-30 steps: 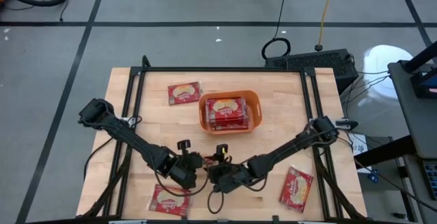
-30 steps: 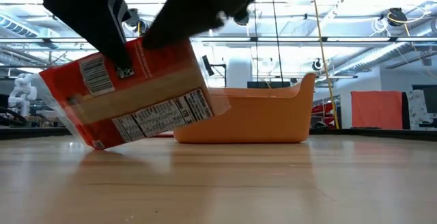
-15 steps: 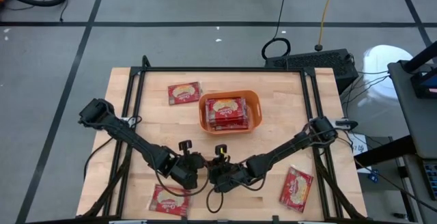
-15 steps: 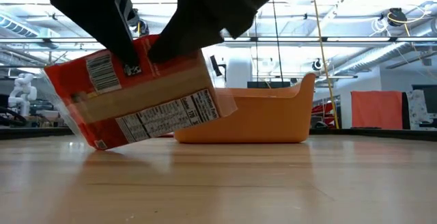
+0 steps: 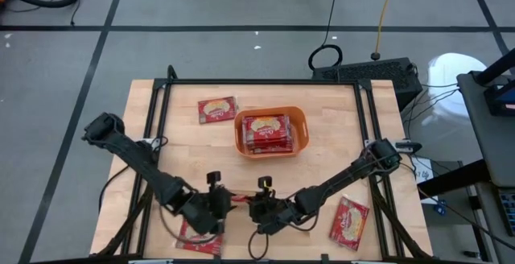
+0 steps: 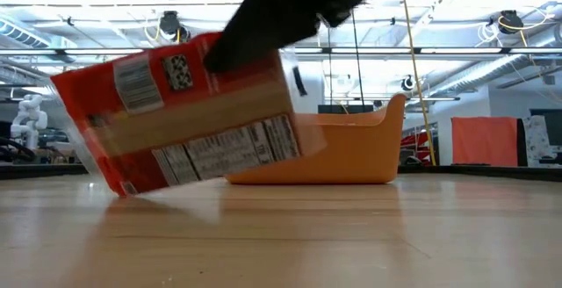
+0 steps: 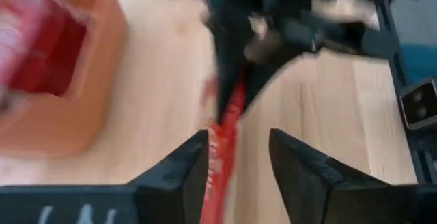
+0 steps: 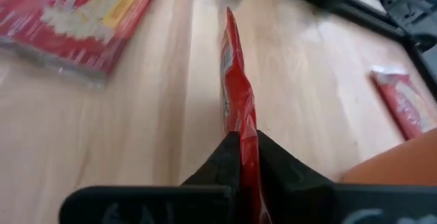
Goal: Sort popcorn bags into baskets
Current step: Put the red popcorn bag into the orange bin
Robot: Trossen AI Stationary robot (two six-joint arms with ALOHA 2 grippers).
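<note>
Right wrist view: right gripper [image 8: 242,157] jaws pinch upright popcorn bag [image 8: 237,108] at desk's 6 o'clock; left gripper [image 7: 239,159] jaws spread astride it

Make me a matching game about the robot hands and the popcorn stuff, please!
Things:
1. right gripper
2. left gripper
3. orange basket
4. loose bag

States:
A. lies flat on the wood beside the basket
B. open
C. shut on the held bag
D. has stacked bags inside

Pairs: 1-C, 2-B, 3-D, 4-A
</note>
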